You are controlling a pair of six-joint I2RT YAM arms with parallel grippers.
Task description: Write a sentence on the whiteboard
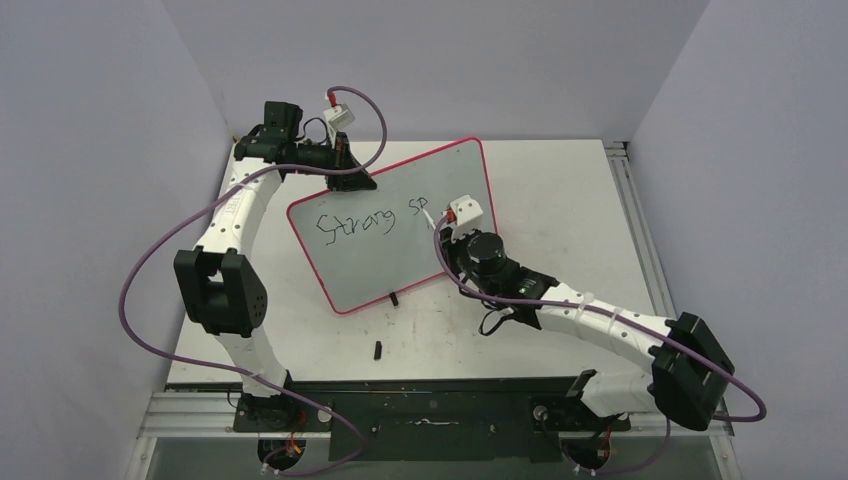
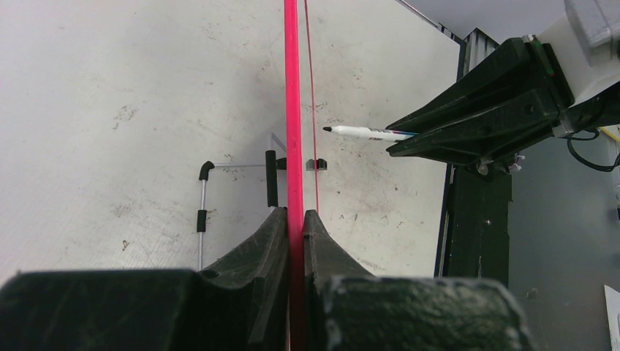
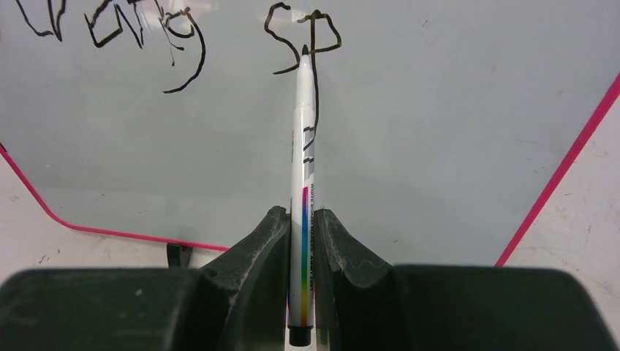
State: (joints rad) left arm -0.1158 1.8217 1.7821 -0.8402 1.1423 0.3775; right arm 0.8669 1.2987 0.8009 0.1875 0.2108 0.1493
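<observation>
Pink rim of whiteboard (image 2: pixel 292 88) in left gripper (image 2: pixel 294 216).

Left arm (image 1: pixel 228 222) reaches up the left side, wrist turned inward. Left gripper (image 2: pixel 294 219) has its jaws closed tight on the whiteboard (image 2: pixel 292 110) rim. Right arm (image 1: pixel 600 318) stretches low toward centre, wrist apparently pitched forward (fingers hidden from above); right gripper (image 3: pixel 301 219) pinches a marker (image 3: pixel 304 124).

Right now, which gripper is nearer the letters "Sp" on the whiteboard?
Right. The right gripper holds a marker whose tip is at Sp; the left gripper clamps the rim of the whiteboard, farther off.
</observation>
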